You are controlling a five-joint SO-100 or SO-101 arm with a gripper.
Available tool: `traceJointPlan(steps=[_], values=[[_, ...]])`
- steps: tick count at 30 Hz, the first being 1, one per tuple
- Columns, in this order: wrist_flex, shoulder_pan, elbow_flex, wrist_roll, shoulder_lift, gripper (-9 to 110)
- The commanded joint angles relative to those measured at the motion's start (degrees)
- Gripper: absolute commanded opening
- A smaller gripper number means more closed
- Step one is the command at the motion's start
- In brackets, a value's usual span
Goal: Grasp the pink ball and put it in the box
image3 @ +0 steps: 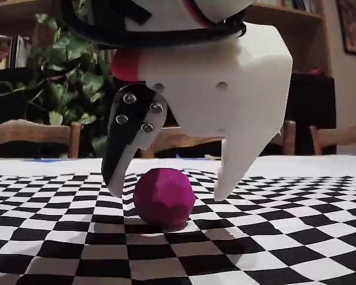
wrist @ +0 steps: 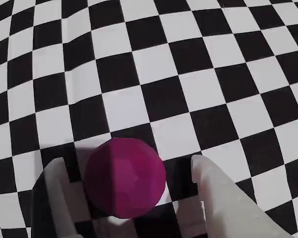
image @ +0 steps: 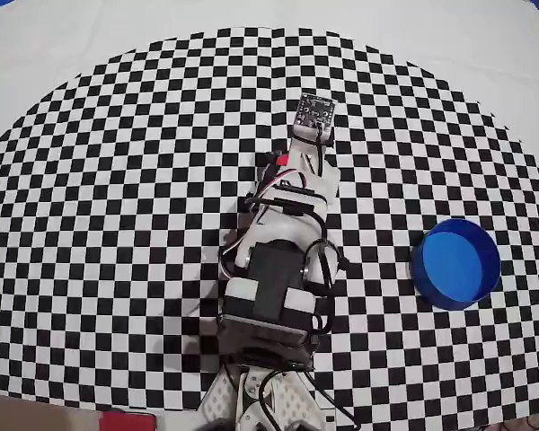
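The pink ball, a faceted magenta sphere, rests on the checkered cloth. My gripper is lowered around it and open. One finger stands on each side of the ball, tips close to the cloth, each with a small gap to the ball. In the overhead view the arm covers the ball. The box, a round blue container, sits empty at the right of the cloth, well away from the gripper.
The black-and-white checkered cloth spreads around the arm. A red object lies at the near edge by the arm's base. Chairs and a leafy plant stand behind the table in the fixed view.
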Motion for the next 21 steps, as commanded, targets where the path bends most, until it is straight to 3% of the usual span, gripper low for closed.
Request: traceJointPlan(steps=[1, 4, 9, 21], values=[[-0.8, -0.4, -2.1, -0.3, -0.1, 25], [-0.8, -0.4, -2.1, -0.4, -0.2, 21], [-0.8, -0.4, -2.1, -0.4, -0.2, 2], [-0.8, -0.1, -2.2, -0.4, 1.2, 0]])
